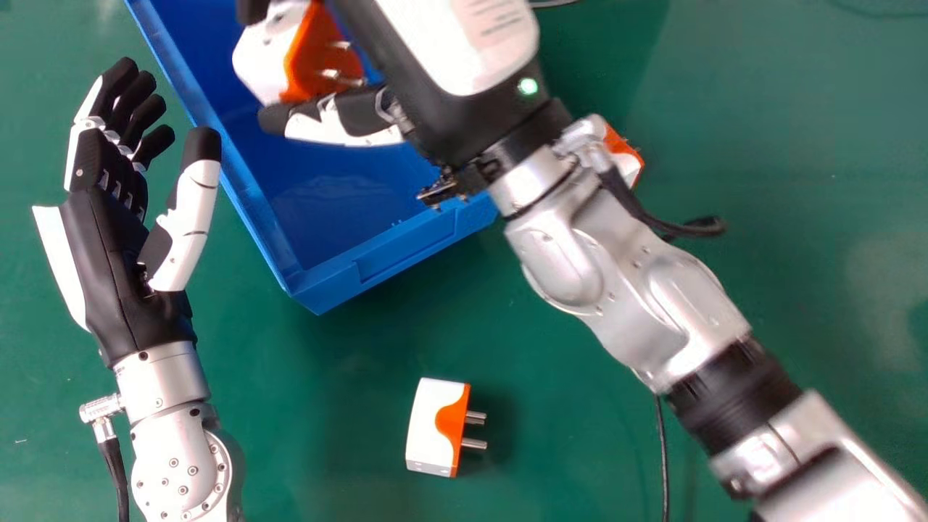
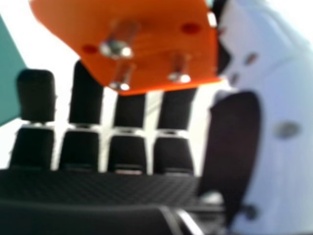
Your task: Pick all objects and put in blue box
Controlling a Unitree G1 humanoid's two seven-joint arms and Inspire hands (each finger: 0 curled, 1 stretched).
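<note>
1. Counter (image 1: pixel 326 406): green, smooth-faced, reaching every edge of the head view; pale sheen at three o'clock.
2. Thin black cable (image 1: pixel 663 464): one, between four and five o'clock, running nearly straight down to the bottom edge.
3. Grey cord (image 1: pixel 554 3): one short stretch, between twelve and one o'clock, slightly bowed, cut by the top edge.
4. Faint dark line (image 1: pixel 877 13): one, shallow curve at two o'clock, close to the top edge; nature cannot be told.
5. Pale fleck (image 1: pixel 20 441): one, tiny, just past eight o'clock, near the edge.
</note>
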